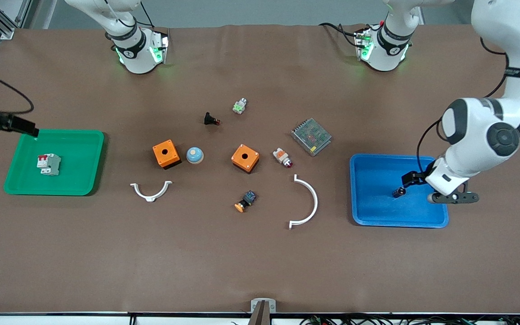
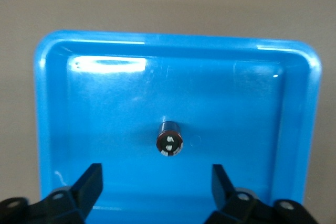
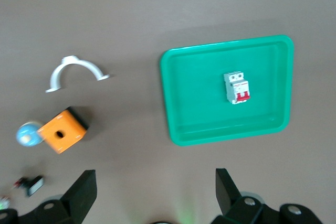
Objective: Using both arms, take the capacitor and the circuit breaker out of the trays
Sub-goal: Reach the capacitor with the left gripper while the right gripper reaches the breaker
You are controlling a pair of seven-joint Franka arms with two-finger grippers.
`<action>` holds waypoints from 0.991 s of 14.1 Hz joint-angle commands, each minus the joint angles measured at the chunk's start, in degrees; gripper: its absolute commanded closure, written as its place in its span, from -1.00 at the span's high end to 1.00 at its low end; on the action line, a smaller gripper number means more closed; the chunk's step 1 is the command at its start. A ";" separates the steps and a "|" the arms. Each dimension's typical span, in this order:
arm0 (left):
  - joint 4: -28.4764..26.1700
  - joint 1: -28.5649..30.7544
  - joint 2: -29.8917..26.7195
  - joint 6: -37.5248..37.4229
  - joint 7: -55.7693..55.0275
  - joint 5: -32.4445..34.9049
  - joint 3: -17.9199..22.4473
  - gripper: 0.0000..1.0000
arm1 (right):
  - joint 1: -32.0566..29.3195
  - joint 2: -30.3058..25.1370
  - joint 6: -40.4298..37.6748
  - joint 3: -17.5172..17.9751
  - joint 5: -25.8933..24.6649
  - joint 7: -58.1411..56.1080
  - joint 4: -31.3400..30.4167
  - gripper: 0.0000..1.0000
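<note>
The capacitor (image 1: 398, 192), a tiny black cylinder, lies in the blue tray (image 1: 377, 212) at the left arm's end of the table; in the left wrist view it (image 2: 169, 139) shows its pale-spotted end. My left gripper (image 1: 415, 180) is open and empty well above the tray, apart from the capacitor, with its fingers (image 2: 92, 179) wide in the left wrist view. The breaker (image 1: 48, 163), a white-grey block with red levers, lies in the green tray (image 1: 84, 185); it also shows in the right wrist view (image 3: 237, 88). My right gripper (image 1: 27, 129) is open and empty, high over the table beside the green tray (image 3: 170, 103).
Between the trays lie two orange boxes (image 1: 166, 153) (image 1: 245, 158), a blue dome (image 1: 194, 155), two white curved clamps (image 1: 150, 192) (image 1: 307, 203), an orange-capped button (image 1: 245, 201), a black button part (image 1: 210, 119), a white-orange part (image 1: 282, 157), a green-white part (image 1: 239, 106) and a mesh-covered box (image 1: 311, 136).
</note>
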 commanded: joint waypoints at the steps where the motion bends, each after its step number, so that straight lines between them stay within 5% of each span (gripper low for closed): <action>1: -0.37 -0.04 3.45 4.62 -0.13 0.49 -0.26 0.65 | -4.47 5.63 3.13 0.64 -2.24 -3.38 1.08 1.00; 5: -0.20 -0.56 7.06 7.61 -0.04 0.49 -0.26 0.37 | -10.11 11.97 10.59 0.64 -2.60 -10.17 -0.49 1.00; 10: 0.42 -0.57 8.38 7.97 0.14 0.49 -0.26 0.13 | -16.78 15.14 28.18 0.64 -2.60 -21.41 -10.59 1.00; 12: 0.24 -0.57 8.56 7.88 0.40 0.49 -0.26 -0.13 | -17.84 15.14 32.31 0.64 -2.60 -23.18 -14.72 1.00; 14: 0.24 -0.57 8.39 7.71 0.66 0.49 -0.26 -0.59 | -19.16 15.06 34.17 0.73 -2.52 -23.53 -17.54 1.00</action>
